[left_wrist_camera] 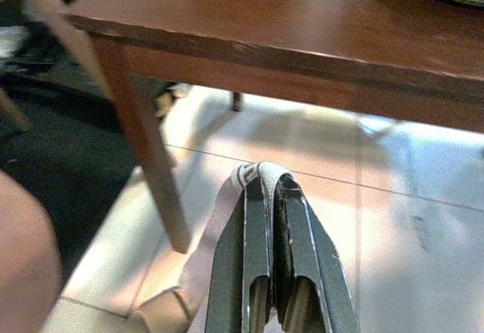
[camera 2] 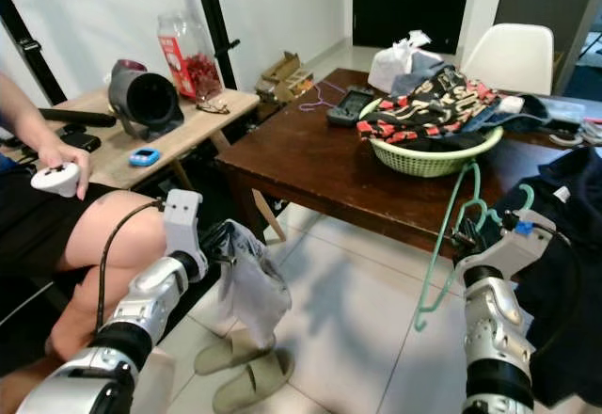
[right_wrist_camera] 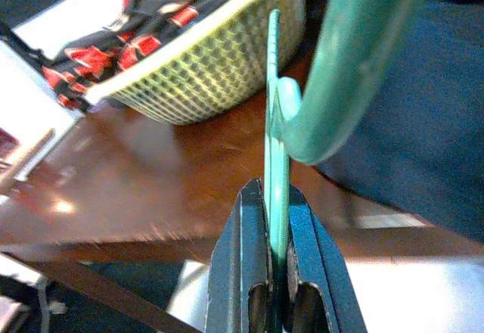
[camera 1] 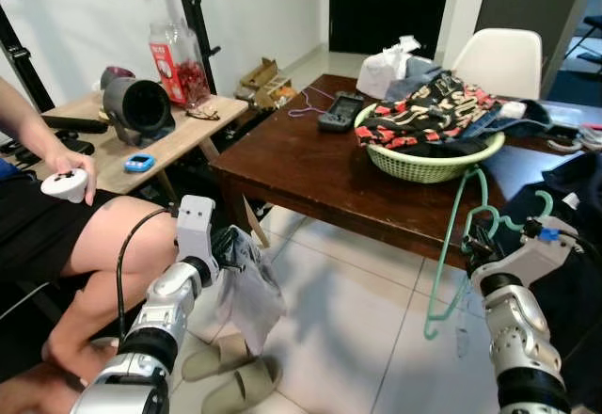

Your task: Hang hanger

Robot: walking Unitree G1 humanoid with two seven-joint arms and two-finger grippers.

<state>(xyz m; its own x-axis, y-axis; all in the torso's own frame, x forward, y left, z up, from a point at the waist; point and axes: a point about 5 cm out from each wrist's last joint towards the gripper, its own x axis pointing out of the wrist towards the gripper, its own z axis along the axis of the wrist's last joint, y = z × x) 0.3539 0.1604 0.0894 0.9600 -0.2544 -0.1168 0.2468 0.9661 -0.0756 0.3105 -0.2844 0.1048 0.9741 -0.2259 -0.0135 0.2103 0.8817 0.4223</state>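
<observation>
Green hanger [right_wrist_camera: 277, 121] pinched by right gripper [right_wrist_camera: 277, 197]; left gripper [left_wrist_camera: 272, 197] grips cloth [camera 1: 249, 287].

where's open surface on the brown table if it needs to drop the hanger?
Bare wood runs along the near-left of the brown table, between its front corner, the black device and the green basket. The far right is crowded with clothes and clutter. The right gripper holds the green hanger by the front edge.

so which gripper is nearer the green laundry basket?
Right. The right gripper, clamped on the green hanger, sits just below the basket; the left gripper, holding grey cloth, is far across the table corner.
</observation>
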